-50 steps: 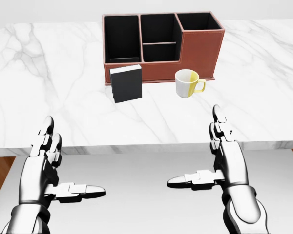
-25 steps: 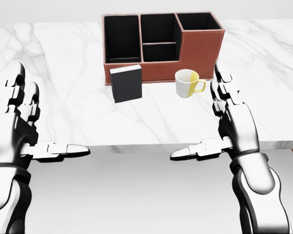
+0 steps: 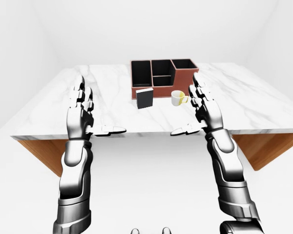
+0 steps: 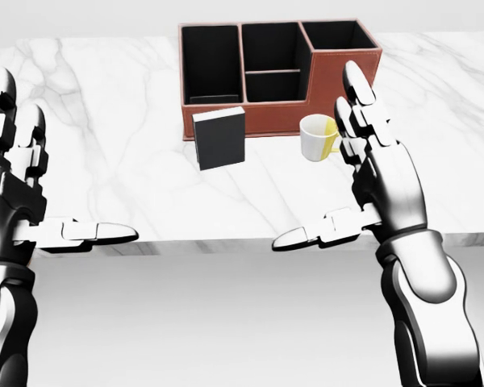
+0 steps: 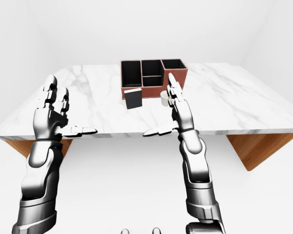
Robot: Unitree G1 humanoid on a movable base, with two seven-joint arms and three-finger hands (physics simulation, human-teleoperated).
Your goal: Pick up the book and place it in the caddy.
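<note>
White marble worktop ahead; the dark book stands upright before the caddy, up-left of my open right hand, which is nearer; left hand open too.

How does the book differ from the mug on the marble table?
The book is dark grey, flat-sided and rectangular; the mug is white and yellow, round, with a handle. The book stands taller than the mug and sits further left in the head view. Both stand upright on the table, just below the caddy, untouched by either hand.
</note>
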